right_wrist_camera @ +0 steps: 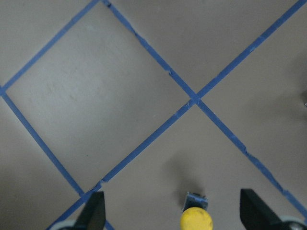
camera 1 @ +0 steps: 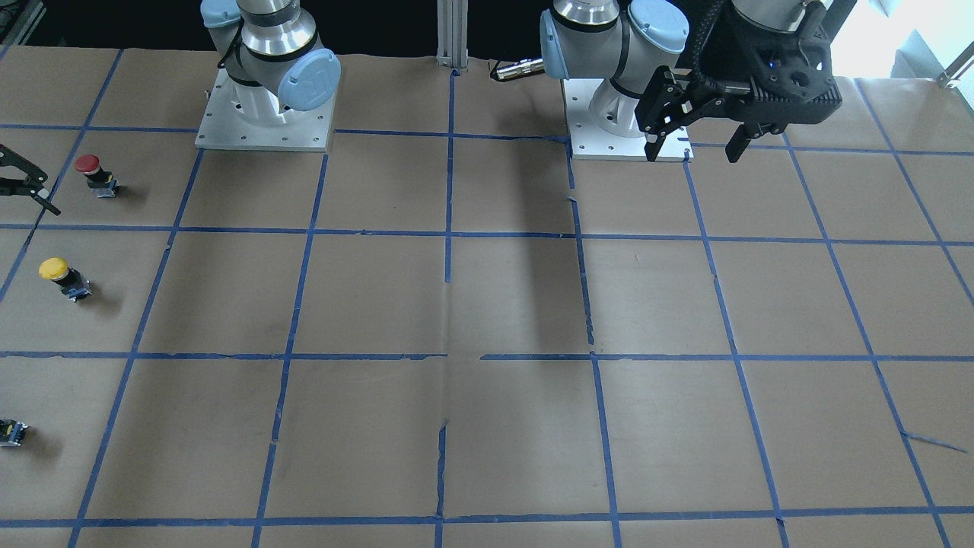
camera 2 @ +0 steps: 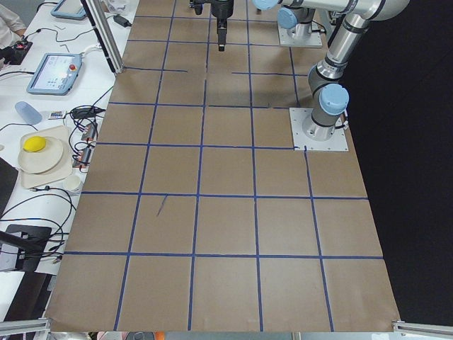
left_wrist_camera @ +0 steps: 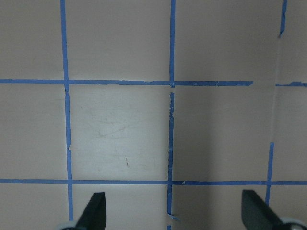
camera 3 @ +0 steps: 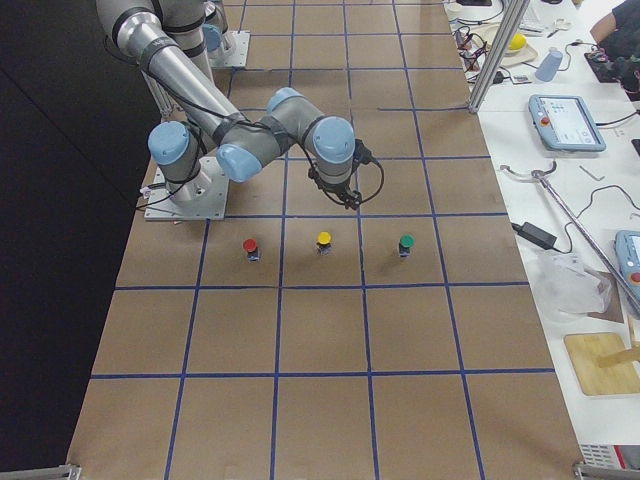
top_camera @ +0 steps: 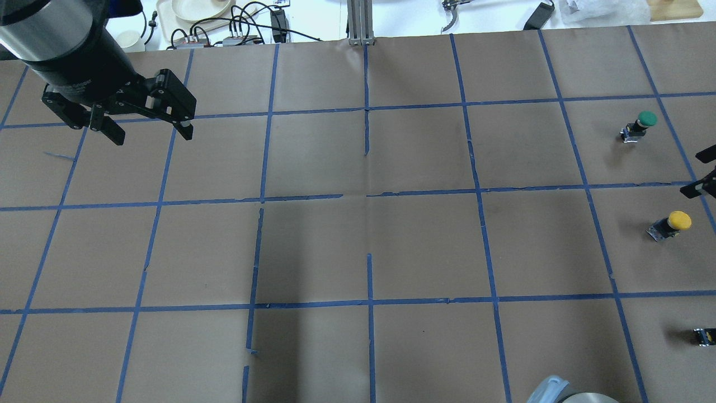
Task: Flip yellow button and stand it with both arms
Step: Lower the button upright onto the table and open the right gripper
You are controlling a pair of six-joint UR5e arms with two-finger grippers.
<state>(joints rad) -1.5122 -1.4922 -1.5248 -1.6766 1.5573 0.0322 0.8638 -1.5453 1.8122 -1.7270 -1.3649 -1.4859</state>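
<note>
The yellow button (camera 1: 65, 278) stands with its cap up on the brown paper near the table's end on my right. It also shows in the overhead view (top_camera: 671, 224), the exterior right view (camera 3: 323, 242) and the right wrist view (right_wrist_camera: 195, 216). My right gripper (right_wrist_camera: 171, 196) hangs open and empty above the table. The button lies low between its fingers (right_wrist_camera: 93, 211) and is not touched. Only the fingertips of that gripper show at the frame edges (camera 1: 38, 190) (top_camera: 699, 172). My left gripper (top_camera: 148, 131) is open and empty, high over the far left squares (camera 1: 692, 148), far from the button.
A red-capped button (camera 1: 95, 173) and a green-capped button (top_camera: 637, 126) stand on either side of the yellow one. Blue tape lines grid the paper. The arm bases (camera 1: 262, 114) stand at the robot's side.
</note>
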